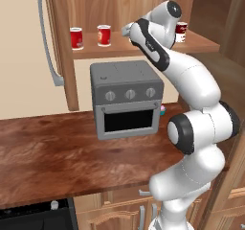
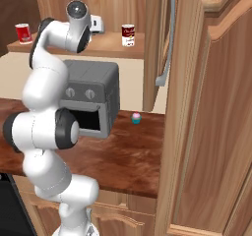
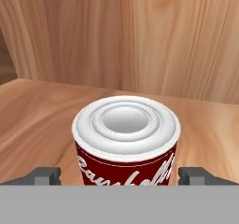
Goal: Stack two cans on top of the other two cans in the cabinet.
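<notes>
Wood-grain cabinet [image 3: 140,31] shelf across mid-frame. Red can [image 3: 126,143] upright at centre, axis vertical, between wide-open, empty gripper [image 3: 120,175] fingertips [image 3: 46,175].

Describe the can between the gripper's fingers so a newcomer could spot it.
Find the cabinet shelf above the toaster oven. The open gripper straddles a can there. Dark red with white script and a pale ringed lid, it stands apart from the others.

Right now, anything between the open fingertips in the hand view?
Yes: a dark red can with a white lid stands upright on the cabinet shelf, between the gripper's open fingertips, apart from both.
</notes>
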